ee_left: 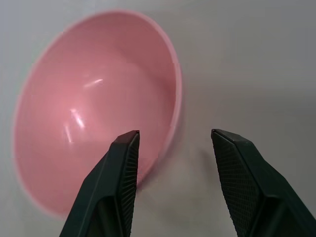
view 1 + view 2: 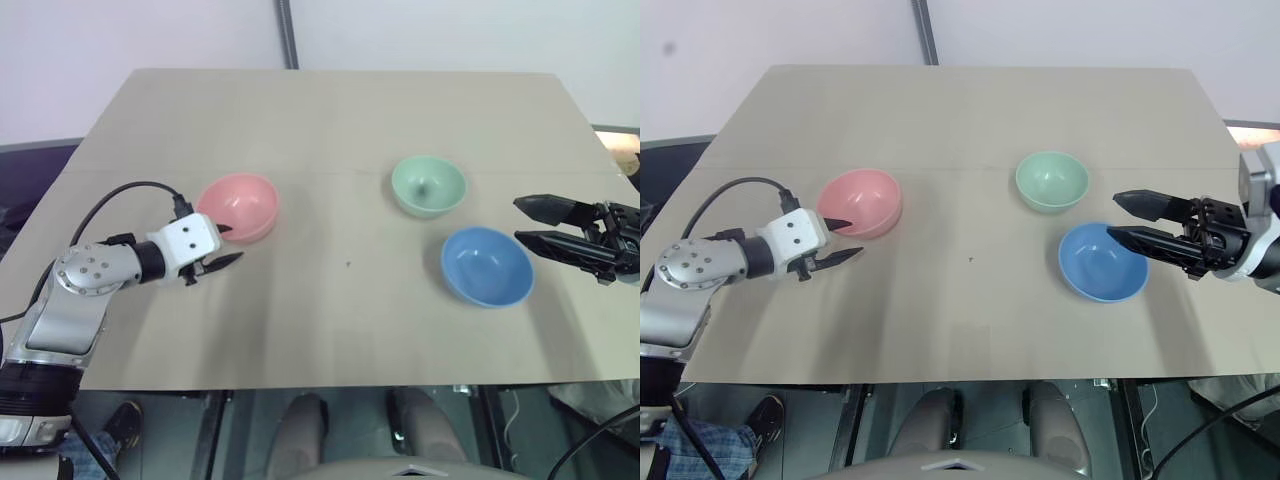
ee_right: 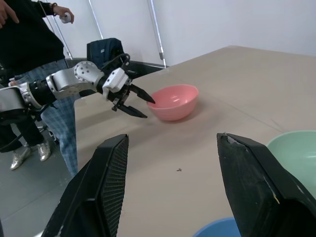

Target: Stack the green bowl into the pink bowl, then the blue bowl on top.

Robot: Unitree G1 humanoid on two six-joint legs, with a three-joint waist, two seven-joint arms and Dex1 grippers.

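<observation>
Two black fingers of the right pincer (image 3: 170,190) are rising close before its wrist camera, standing wide apart and grasping nothing, and past them the broad tan bench (image 2: 330,130) is carrying everything else. Going down in size from the bench, the blue bowl (image 2: 487,265) is sitting on the robot's right side, near the front edge, with the right pincer hanging just beside its outer rim and pointing in over it toward the left. Matching it in size, the pink bowl (image 2: 238,207) is resting on the robot's left side, well apart from the other two. Smallest of the three, the green bowl (image 2: 428,185) is lying just behind the blue bowl, farther from the robot, near it but not touching. All three bowls are sitting upright and unstacked, so no step of the task looks done yet. Over on the left, the left pincer (image 2: 222,246) is spread open and empty at the pink bowl's near rim, one finger (image 1: 123,168) reaching over the rim and the other outside it. Since the green bowl is due to travel first, what matters is that it is lying forward and slightly inward of the right pincer, so the right arm is plainly the nearer one.
</observation>
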